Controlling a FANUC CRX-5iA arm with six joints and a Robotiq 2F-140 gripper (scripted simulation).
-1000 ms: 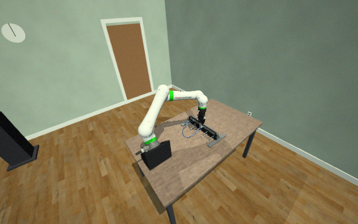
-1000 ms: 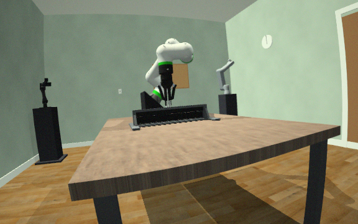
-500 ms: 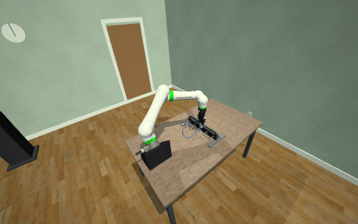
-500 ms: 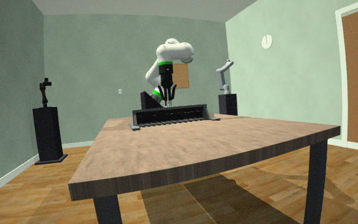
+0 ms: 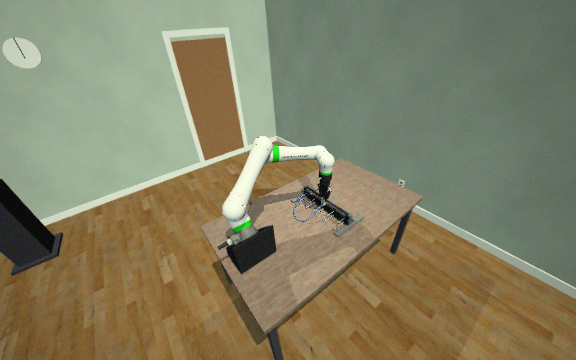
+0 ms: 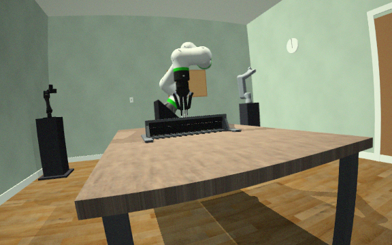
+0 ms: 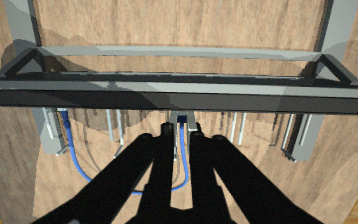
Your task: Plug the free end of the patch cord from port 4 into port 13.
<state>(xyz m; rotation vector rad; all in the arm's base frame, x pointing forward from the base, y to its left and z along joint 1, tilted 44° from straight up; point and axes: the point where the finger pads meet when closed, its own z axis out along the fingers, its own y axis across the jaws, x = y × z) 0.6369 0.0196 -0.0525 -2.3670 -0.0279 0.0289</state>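
Observation:
The dark rack (image 5: 344, 218) (image 6: 186, 126) (image 7: 180, 95) stands on the wooden table (image 5: 308, 270) (image 6: 216, 156) (image 7: 180, 25), its port side facing the robot. A blue patch cord (image 5: 299, 214) (image 7: 78, 165) leaves a port near the rack's left end, loops over the table and rises to its free plug (image 7: 182, 120). My gripper (image 5: 323, 194) (image 6: 183, 111) (image 7: 181, 116) points down at the rack's port face near the middle and is shut on the free plug. The plug's tip is at the rack's face. How deep it sits is hidden under the rack's top bar.
Several short grey prongs (image 7: 114, 127) stick out from the frame of the rack. The robot's black base box (image 5: 253, 247) (image 6: 162, 109) stands at the table edge. Black pedestals (image 6: 52, 146) stand on the floor off the table.

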